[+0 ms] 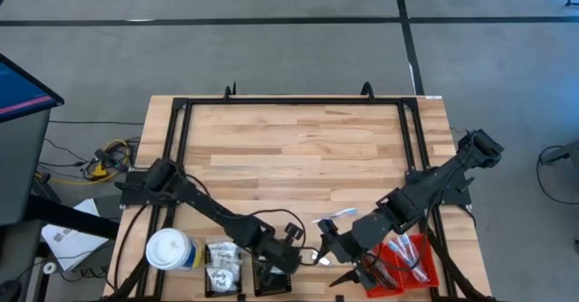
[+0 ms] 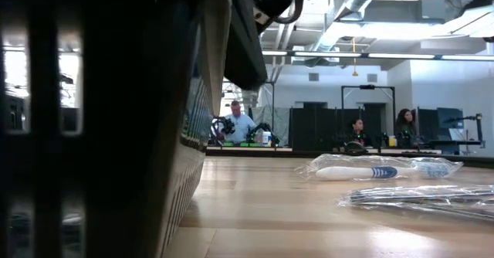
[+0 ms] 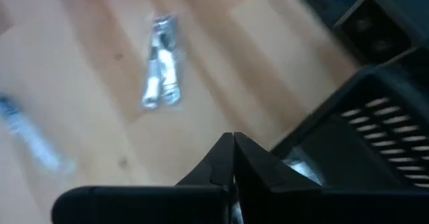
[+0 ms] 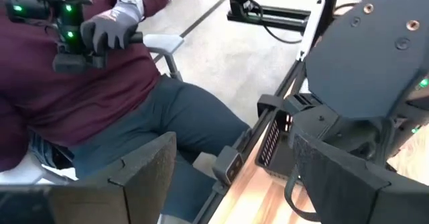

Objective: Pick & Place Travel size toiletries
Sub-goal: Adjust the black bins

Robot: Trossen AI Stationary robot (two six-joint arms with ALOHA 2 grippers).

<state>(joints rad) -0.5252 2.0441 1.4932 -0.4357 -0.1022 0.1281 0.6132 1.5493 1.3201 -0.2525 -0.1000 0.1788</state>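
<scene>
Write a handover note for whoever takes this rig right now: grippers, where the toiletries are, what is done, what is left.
Left gripper: shut, empty, low over the table's near edge by the black tray.
Right gripper: open, holding nothing visible, near the red tray.
Toiletries: a wrapped blue and white stick and a clear packet lie loose on the wood.
Done: some items sit in the red tray and in the tray beside the white-topped canister.
Left: the loose items.

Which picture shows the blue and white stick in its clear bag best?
The low view: the bagged stick lies side-on, its stripes plain. The high view shows a small pale sliver; the left wrist view possibly a blur at one edge; the right wrist view nothing.
</scene>
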